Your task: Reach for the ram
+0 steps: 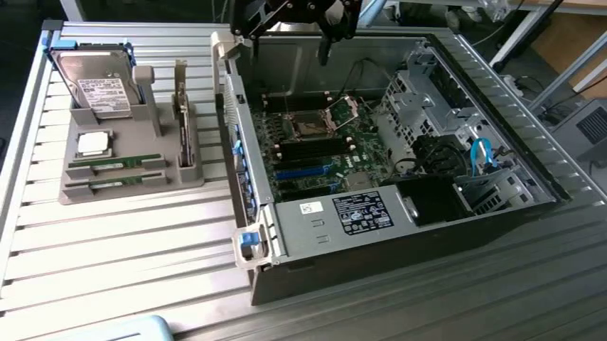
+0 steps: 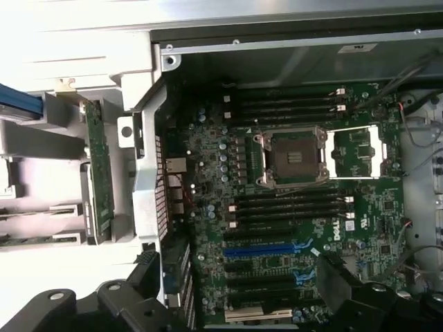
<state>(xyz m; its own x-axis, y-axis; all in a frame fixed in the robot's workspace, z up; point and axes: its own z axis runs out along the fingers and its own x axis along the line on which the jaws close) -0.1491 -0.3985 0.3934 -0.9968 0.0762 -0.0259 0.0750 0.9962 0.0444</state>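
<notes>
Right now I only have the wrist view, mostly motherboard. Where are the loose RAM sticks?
Observer: Two RAM sticks stand on edge in a gray holder outside the case, on the exterior view's left.
Operator: What else is in that holder?
Observer: A hard drive stands at its far end, and a CPU lies between the drive and the sticks.
Operator: And where is the hand?
Observer: The hand hangs open above the case's far edge, not over the holder.
</notes>
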